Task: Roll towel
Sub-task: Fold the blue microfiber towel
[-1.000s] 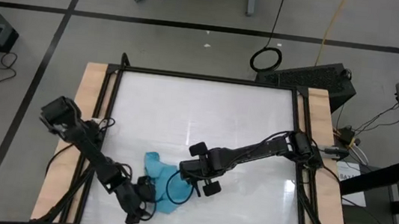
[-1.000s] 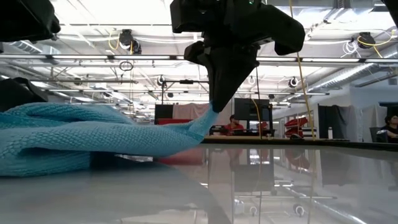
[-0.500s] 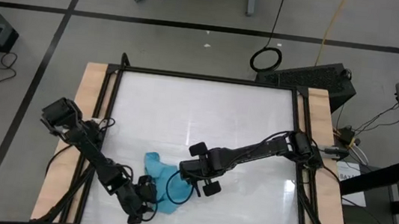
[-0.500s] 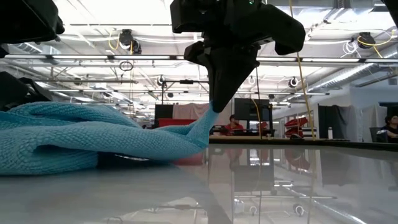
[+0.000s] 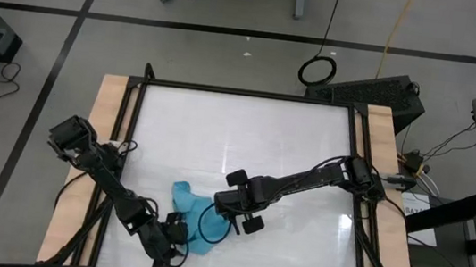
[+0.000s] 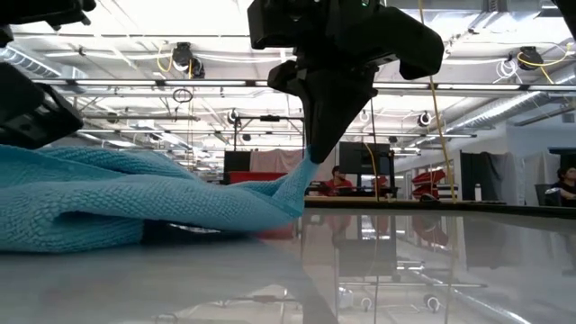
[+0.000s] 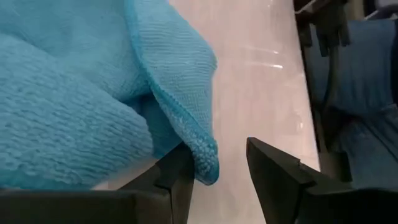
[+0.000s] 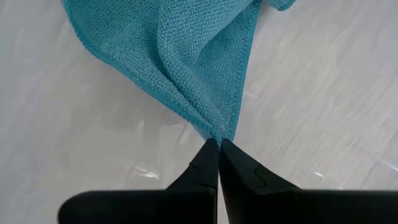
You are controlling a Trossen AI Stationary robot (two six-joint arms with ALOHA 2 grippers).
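Towel [image 5: 191,219], turquoise and bunched, lies near the front left of the glossy white table [image 5: 290,148], ringed by grey floor with black tape lines. Only the low view shows the workshop beyond, with ceiling lights and seated people. The right gripper [image 8: 219,144] is pinched together on a drawn-up towel corner; its wrist view shows the cloth fanning away. The left gripper [image 7: 217,163] has narrowed since a second ago, fingers part spread around a folded edge, not visibly clamping

L end effector [image 7: 217,165] narrowed round towel [image 7: 93,93] edge, lifted slightly.
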